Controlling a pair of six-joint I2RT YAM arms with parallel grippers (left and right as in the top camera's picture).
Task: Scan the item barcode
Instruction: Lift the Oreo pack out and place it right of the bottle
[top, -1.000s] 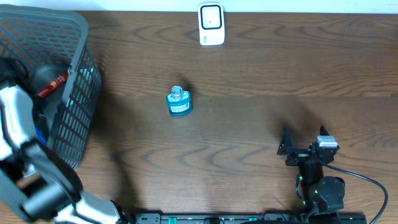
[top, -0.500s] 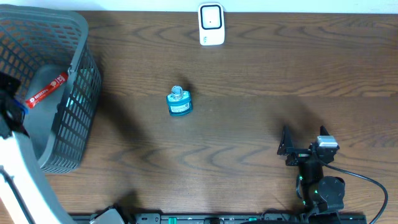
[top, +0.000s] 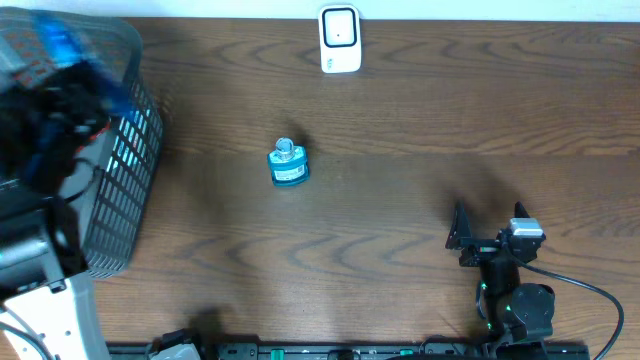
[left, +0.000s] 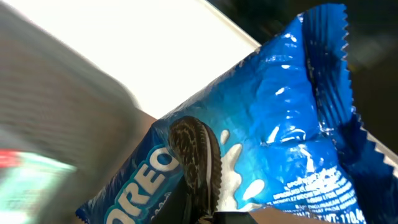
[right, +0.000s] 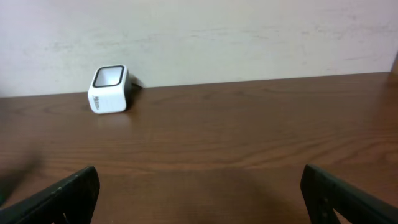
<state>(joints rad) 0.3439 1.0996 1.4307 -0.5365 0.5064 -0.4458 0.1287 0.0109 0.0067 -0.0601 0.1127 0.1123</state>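
Left hand holds Oreo packet over basket, scanner far off

Left hand (left: 202, 214) is clamped tight on the blue glossy Oreo biscuit packet (left: 267, 137). The packet is held in the air above the grey plastic mesh basket (top: 130, 150), at 10 o'clock on the brown wooden table (top: 400, 200). Right hand (top: 490, 235) is parked at 5 o'clock, spread fully wide, nothing in it. White boxy barcode scanner (top: 340, 40) sits at 12 o'clock, well apart from the packet. Small teal bottle with a silver cap (top: 288, 165) stands near centre.

Handling, as a guess: the packet is light, with soft crinkly film, slick to grip and breakable biscuits inside. Best taken by the crimped end seal or a narrow edge. Don't squeeze the middle, and keep the printed panel uncovered.

Views: overhead gives the layout, but the packet and left arm are only a blur there. Left wrist shows logo, biscuit art and zigzag seal sharp. There is small print low at 4 o'clock, no barcode that I can make out. Right wrist sees the scanner at 10 o'clock with its window up, packet not in frame
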